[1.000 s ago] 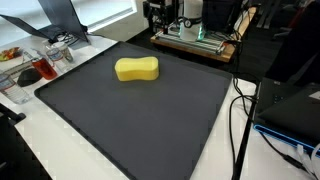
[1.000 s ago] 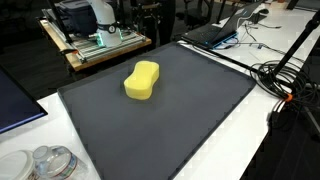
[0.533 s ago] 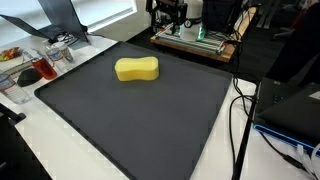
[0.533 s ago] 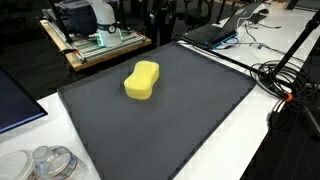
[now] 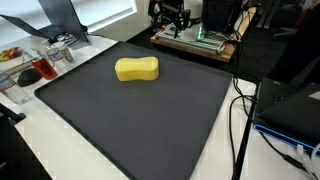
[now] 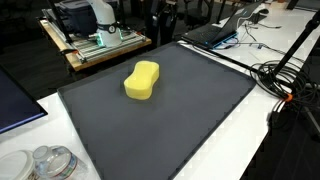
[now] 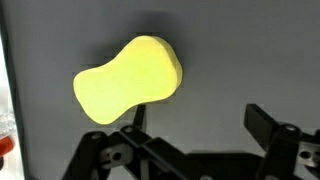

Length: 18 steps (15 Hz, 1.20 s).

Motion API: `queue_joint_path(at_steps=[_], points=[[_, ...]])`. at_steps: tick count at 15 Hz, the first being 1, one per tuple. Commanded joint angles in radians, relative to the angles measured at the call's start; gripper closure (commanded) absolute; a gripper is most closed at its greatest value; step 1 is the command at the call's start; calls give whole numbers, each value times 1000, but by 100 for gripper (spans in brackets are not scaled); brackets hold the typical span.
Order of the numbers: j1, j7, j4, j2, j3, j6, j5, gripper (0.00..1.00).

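While your gripper [image 5: 169, 13] hangs high over the dark mat [image 5: 150, 125], its jaws stand wide with nothing between them. Yellow sponge [image 5: 137, 69] lies flat on the mat toward the far side, well apart from the gripper. Wrist view has the sponge up-left of the fingers [image 7: 263, 121], not between them. Clear containers [image 5: 45, 63] sit on the white table [image 5: 40, 132] beside the mat. Any print on the equipment [image 5: 200, 28] behind is too small to read
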Motion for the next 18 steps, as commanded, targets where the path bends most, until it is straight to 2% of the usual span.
queue_joint_path(at_steps=[1, 4, 9, 13, 18], points=[[54, 80, 76, 134, 15, -66, -64, 0], [99, 164, 120, 243, 8, -114, -95, 0], [172, 325, 196, 425, -43, -196, -101, 0], [206, 340, 234, 525, -86, -168, -83, 0], [219, 338, 242, 598, -136, -69, -83, 0]])
